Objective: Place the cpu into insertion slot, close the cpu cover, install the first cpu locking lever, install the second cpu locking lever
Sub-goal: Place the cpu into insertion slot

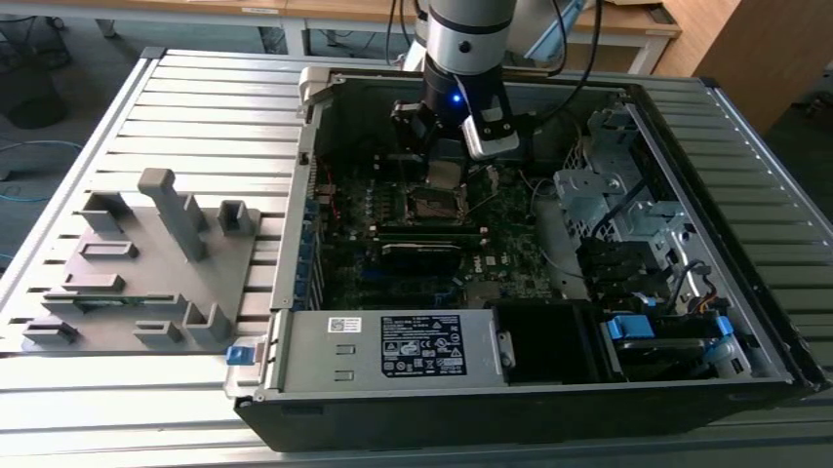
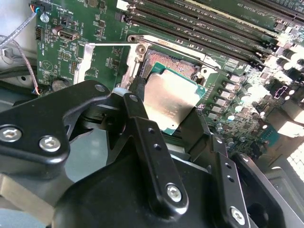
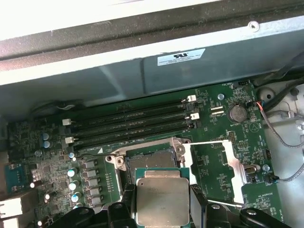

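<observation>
Pincer (image 2: 167, 110): jaws narrowed to chip width, clamped on two opposite edges of the cpu (image 3: 162, 195), silvery face up toward the wrist. Hovering low over the insertion slot (image 3: 151, 159), chip not seated, dark socket centre exposed just ahead of the jaw tips. cpu cover (image 3: 236, 167) swung open beside the slot, off to one side of the pincer, not touching it. Long black memory slots (image 3: 133, 122) further ahead, past the socket. All inside the open computer case (image 1: 310, 127). Grey fixture block (image 1: 143, 263) outside it, well apart from the pincer, toward the exterior view's left.
</observation>
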### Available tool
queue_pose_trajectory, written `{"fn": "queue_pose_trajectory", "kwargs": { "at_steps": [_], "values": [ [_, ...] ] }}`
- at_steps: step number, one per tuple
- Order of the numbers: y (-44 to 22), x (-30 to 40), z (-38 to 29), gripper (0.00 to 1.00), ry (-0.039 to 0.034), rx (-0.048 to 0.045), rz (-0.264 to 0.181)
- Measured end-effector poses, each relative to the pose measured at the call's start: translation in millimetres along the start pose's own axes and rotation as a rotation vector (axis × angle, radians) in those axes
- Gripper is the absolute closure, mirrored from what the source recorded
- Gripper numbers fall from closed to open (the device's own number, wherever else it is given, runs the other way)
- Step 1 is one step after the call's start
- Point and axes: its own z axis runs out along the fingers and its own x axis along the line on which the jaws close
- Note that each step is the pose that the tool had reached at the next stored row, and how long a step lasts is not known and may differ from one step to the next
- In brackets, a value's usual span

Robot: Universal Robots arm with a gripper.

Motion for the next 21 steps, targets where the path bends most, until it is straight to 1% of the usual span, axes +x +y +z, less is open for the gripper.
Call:
{"fn": "queue_pose_trajectory", "kwargs": {
  "at_steps": [3,5,8,14,15,21],
  "values": [
    [0.0,0.0,0.0,0.46,-0.0001,0.0,0.001],
    [0.0,0.0,0.4,0.46,-0.0011,0.0001,0.013],
    [-0.1,0.0,1.0,0.46,-0.0046,0.0009,0.058],
    [-0.1,0.0,1.7,0.46,-0.0132,0.0025,0.166],
    [-0.2,0.0,1.7,0.46,-0.0136,0.0025,0.172],
    [-0.1,0.0,1.7,0.46,-0.0137,0.0026,0.173]
  ]
}}
